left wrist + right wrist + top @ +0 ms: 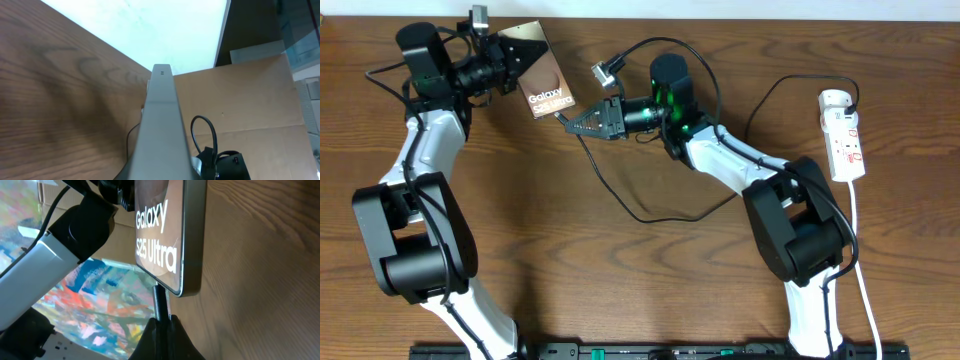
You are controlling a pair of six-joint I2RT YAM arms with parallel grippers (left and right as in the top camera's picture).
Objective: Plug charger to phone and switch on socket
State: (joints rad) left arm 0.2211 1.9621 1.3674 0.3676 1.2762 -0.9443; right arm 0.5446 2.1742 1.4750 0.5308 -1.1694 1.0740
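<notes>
We start with the phone (542, 72), which is held above the back left of the desk (650, 290). Its bronze face and white "Galaxy S25 Ultra" lettering are turned up toward the overhead camera, and the slab is tilted. The left end effector (510, 62) is closed on the phone's left side and holds it. No part of the phone touches the wood. From the left wrist we see only the phone's thin grey edge (160, 120) running up the middle of the view, with two tiny holes near its far end.

The charger (160, 302) meets the phone at its lower short edge, near the corner. In the right wrist view, the small black plug tip points at that edge at a slant. We cannot tell whether it is seated in the port. The right end effector (568, 119) is closed on the plug just behind the tip, with its fingers (150, 340) pinched together around it.

From there the thin black cable swings down across the middle of the desk in a wide loop. It then rises toward the right, where it reaches the top of the socket (844, 135). The socket lies lengthwise near the right edge, well apart from the phone. Its white cord (865, 270) trails toward the front of the desk. We cannot read the position of its red-marked switches.
</notes>
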